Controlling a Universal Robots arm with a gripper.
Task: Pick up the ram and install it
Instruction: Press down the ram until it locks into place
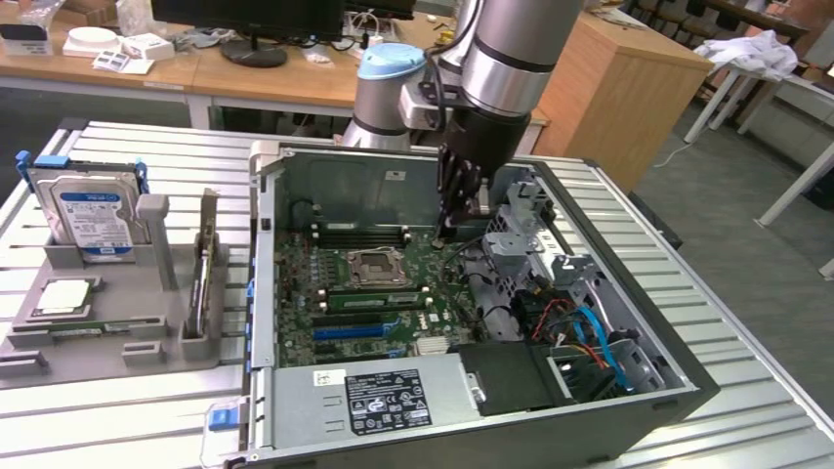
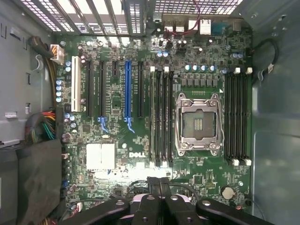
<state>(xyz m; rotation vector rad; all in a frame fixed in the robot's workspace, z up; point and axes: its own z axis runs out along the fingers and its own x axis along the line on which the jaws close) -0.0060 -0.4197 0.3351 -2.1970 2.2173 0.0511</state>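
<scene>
My gripper (image 1: 448, 233) hangs inside the open computer case (image 1: 678, 386), well above the motherboard (image 1: 391, 283), by the far end of the processor socket (image 1: 378, 264). In the wrist view its black fingers (image 2: 151, 199) are pressed together, and I see nothing between them. A narrow green ram stick (image 1: 374, 299) with dark chips stands in a slot beside the socket, on the side toward the blue expansion slot (image 1: 350, 331). From the wrist view, the socket (image 2: 198, 123) lies open with black memory slots (image 2: 161, 117) on both sides. I cannot tell there which slot is filled.
A grey parts tray (image 1: 111, 357) at the exterior view's left holds a blue-labelled hard drive (image 1: 89, 210), a square silver processor (image 1: 62, 296) and a thin upright board (image 1: 205, 269). Inside the case are the power supply (image 1: 378, 401) and bundled cables (image 1: 587, 337).
</scene>
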